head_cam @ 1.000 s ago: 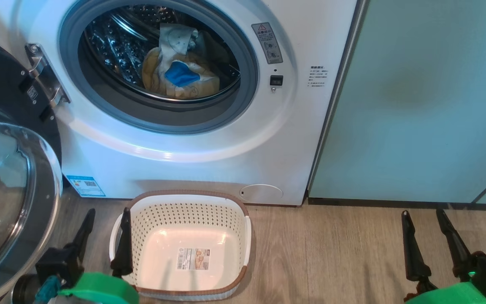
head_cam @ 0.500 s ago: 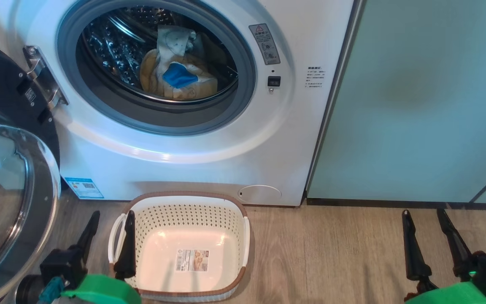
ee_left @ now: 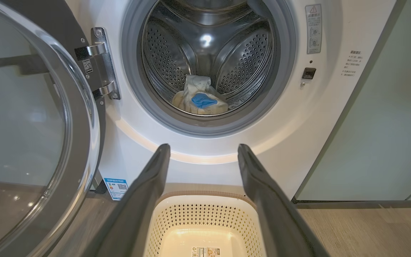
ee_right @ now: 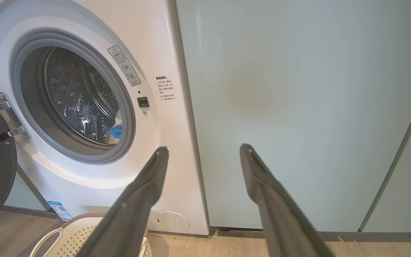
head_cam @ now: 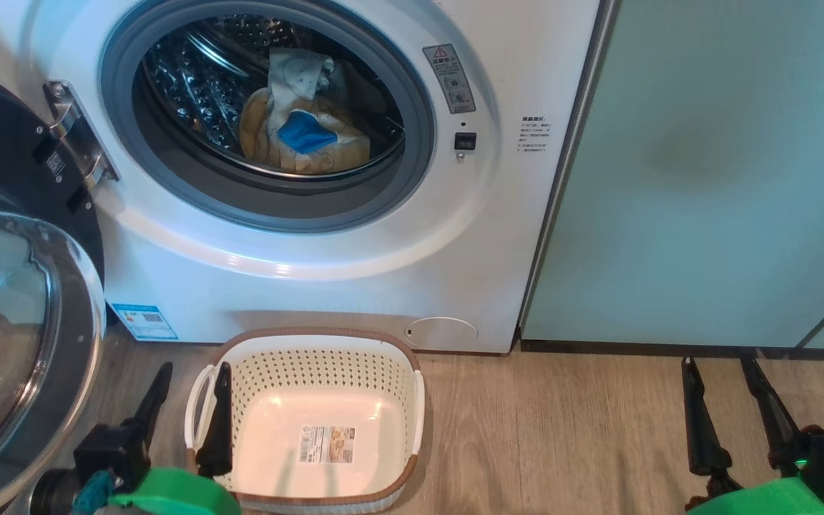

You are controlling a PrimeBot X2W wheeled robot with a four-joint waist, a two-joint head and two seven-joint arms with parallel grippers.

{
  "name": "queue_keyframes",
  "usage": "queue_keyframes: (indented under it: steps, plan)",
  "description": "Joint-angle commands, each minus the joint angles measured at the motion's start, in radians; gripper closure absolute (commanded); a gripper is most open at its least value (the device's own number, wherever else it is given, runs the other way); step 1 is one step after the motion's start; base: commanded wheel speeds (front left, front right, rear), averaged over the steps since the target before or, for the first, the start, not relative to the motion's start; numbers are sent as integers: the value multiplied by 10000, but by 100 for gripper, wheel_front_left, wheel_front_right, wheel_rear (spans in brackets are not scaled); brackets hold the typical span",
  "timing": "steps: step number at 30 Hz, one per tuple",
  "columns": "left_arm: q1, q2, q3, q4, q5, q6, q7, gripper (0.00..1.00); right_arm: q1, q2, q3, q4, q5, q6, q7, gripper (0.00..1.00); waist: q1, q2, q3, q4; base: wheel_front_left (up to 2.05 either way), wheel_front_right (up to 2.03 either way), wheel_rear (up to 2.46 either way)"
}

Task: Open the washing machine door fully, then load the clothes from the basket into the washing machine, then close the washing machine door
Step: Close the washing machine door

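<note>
Now loading looks done: pale yellow soft garments (head_cam: 305, 132) with blue trim lie low in steel drum of large white front-loading washer (head_cam: 297, 286). Cream-white perforated plastic basket (head_cam: 312, 335), brown-rimmed, sits bare on wooden floor (head_cam: 562, 429), just before washer's bottom edge. Round glossy black-rimmed glass door (head_cam: 18, 286) hangs wide open. Beside it, left gripper (head_cam: 194, 370) spread, holding nothing; right gripper (head_cam: 717, 363) likewise. Risks: fingers slipping off glossy rim during push; weak swing leaving latch uncaught.
</note>
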Motion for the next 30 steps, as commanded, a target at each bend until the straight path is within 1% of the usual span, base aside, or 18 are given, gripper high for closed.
queue_keyframes:
  steps: [1, 8, 21, 26, 30]
  plan:
    - [-490, 62, 411, -245, 114, 67, -50, 0, -159, -75, 199, -293, 4, -29, -67, 0, 0, -1, -8, 10, -49, 49, 0]
    - [-559, 35, 383, -206, 155, 75, -54, 0, -197, -75, 220, -285, -8, -29, -67, 0, 0, -1, -11, 28, -111, 111, 0]
    - [-635, -15, 311, -125, 160, -29, -58, 0, -264, -75, 166, -260, -3, -29, -67, 0, 0, -1, 17, 94, -192, 192, 0]
    - [-652, -16, 316, -91, 165, -43, -59, 0, -266, -75, 163, -267, 6, -29, -67, 0, 0, -1, 15, 101, -110, 110, 0]
    - [-686, 0, 327, -114, 188, -61, -60, 0, -257, -75, 151, -309, 21, -29, -67, 0, 0, -1, 48, 104, -49, 49, 0]
